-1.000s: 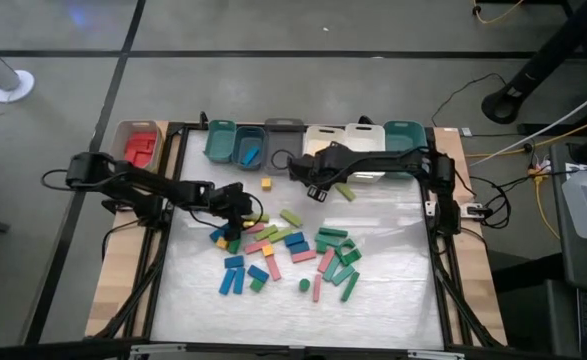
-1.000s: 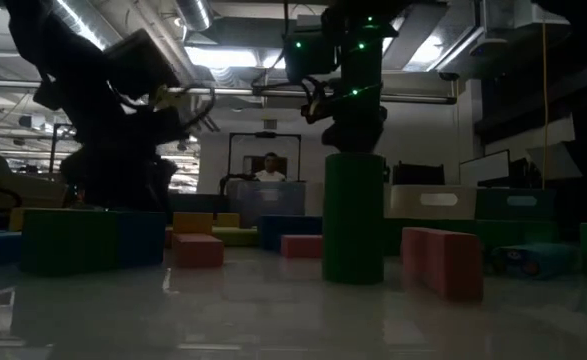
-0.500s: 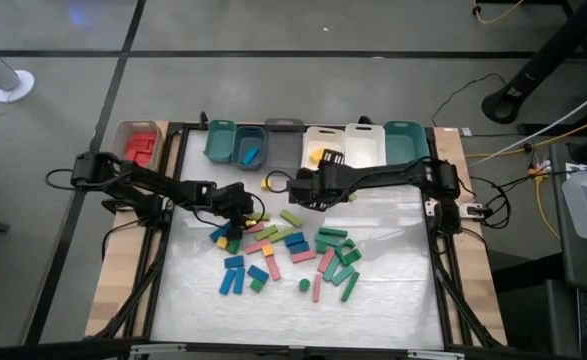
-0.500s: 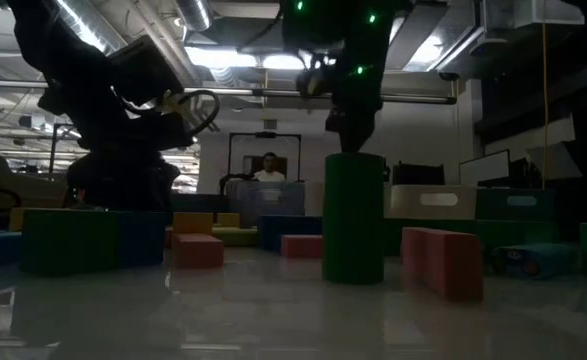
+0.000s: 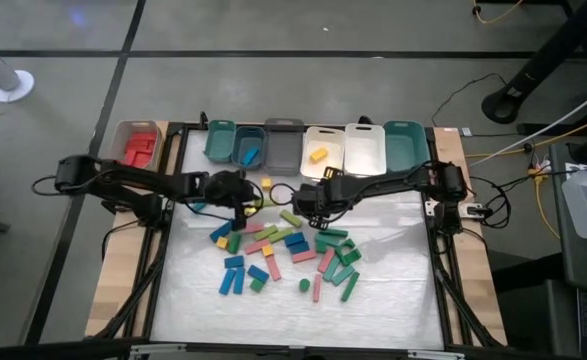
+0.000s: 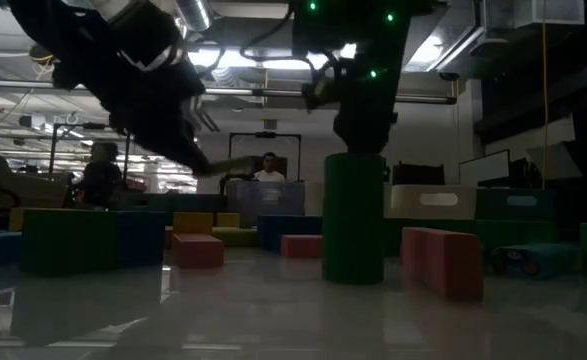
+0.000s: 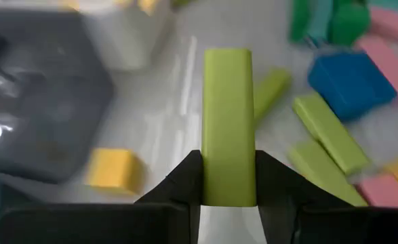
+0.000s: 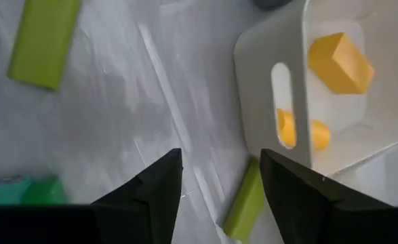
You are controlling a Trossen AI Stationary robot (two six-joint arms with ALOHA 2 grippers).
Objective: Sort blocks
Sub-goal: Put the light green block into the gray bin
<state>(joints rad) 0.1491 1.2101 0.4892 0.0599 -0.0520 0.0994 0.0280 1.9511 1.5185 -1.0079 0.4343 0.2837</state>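
Observation:
The blocks (image 5: 293, 250) lie in a loose pile at the middle of the table: blue, green, lime, pink and yellow bars and cubes. My left gripper (image 5: 243, 195) hangs over the pile's far left side, shut on a lime bar (image 7: 228, 115). My right gripper (image 5: 308, 200) stands open just to its right, over the pile's far edge, and holds nothing. In the right wrist view its fingers (image 8: 151, 196) stand apart above the table, with one end of a lime bar (image 8: 246, 203) lying on the table below them. My left gripper pinches the lime bar by its two long sides at the near end (image 7: 228, 186), between its two fingers (image 7: 185, 186). The fingers come slanting down from the table's left. The bar sticks out forward past the fingertips, along them, lifted clear of the table.
A row of bins lines the far edge: tan with red blocks (image 5: 140, 146), teal (image 5: 220, 138), one with a blue block (image 5: 250, 152), grey (image 5: 284, 146), white with yellow blocks (image 5: 321, 152), white (image 5: 365, 148), teal (image 5: 405, 145). A yellow cube (image 5: 266, 183) lies before the grey bin.
My left gripper has shut on the lime bar at the pile's left side and lifted it clear, rising and going a little toward the far edge. My right gripper has gone from the white bin toward the near edge, to the pile's far side, still open.

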